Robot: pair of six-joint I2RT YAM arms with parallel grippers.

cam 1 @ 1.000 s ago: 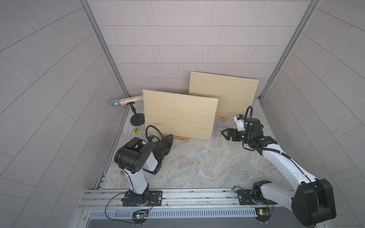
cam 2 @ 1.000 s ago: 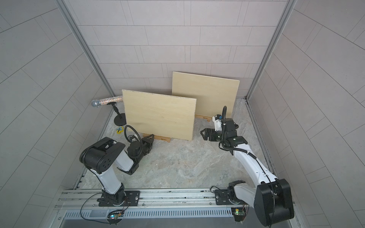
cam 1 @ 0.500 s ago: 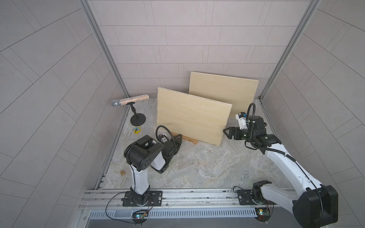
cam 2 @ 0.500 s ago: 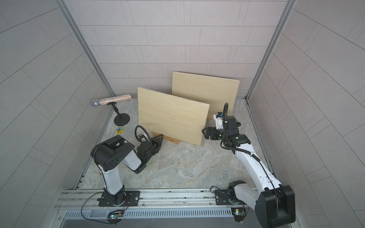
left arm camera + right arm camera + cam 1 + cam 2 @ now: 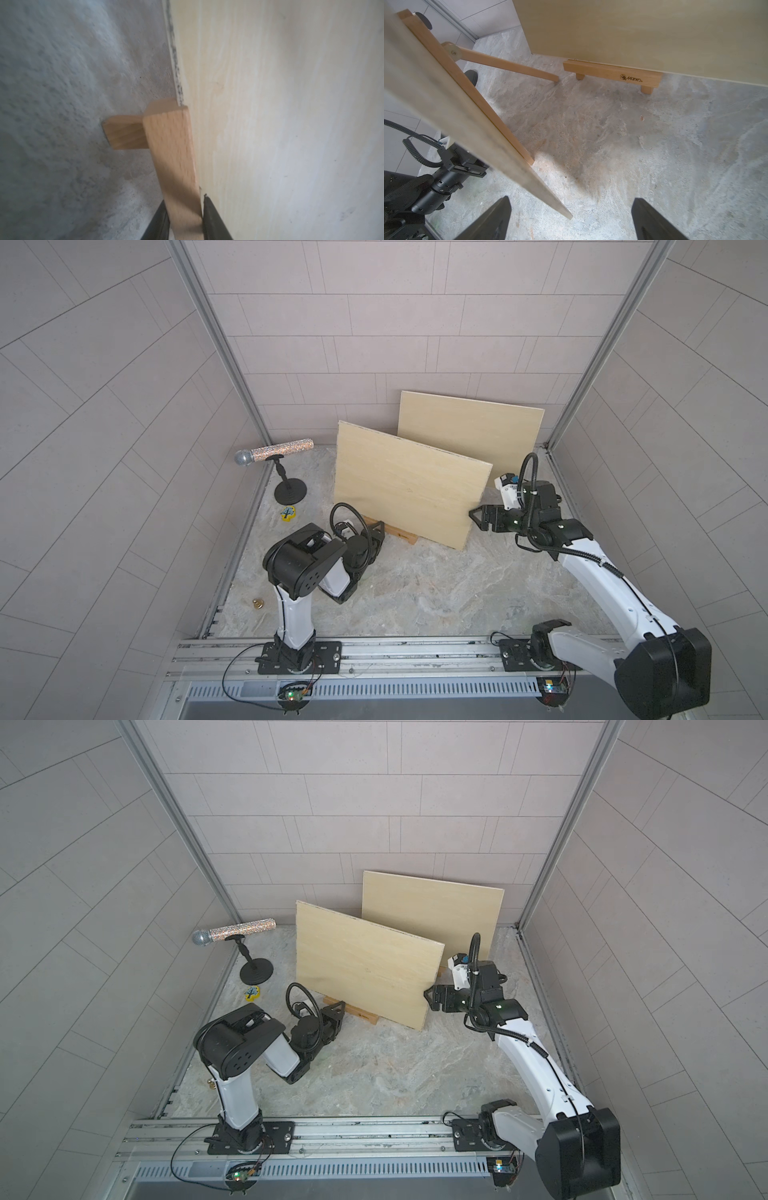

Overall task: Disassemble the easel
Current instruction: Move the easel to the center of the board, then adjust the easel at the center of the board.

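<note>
Left wrist view: the left gripper (image 5: 184,207) has a finger pressed on each side of the ledge bar (image 5: 170,149) of the front easel (image 5: 474,95), so it's pinching that bar. The front board (image 5: 291,104) sits right behind one finger.
Right wrist view: the right gripper (image 5: 571,198) is wide open and holding nothing. The free end of the front board pokes in between its jaws, touching neither as far as I can see.
Where the easel is: the front easel stands mid-table (image 5: 415,593) with its board leaning on it, ahead of the second easel (image 5: 612,73) and the rear board (image 5: 469,435) by the back wall.
Long axis: the front board runs sideways from the left arm to the right arm, skewed so its right-hand end sits nearer the arms' rail. The ledge bar runs the same way under it.
Which way it lies: for the right gripper the board is dead ahead and edge-on. For the left gripper the bar runs straight out from the fingers.
Nearer arm: left for the frame, right for the board.
My guess: the board comes off the ledge first, and the right jaws look lined up for it. A thin edge could slip or tip, though.
</note>
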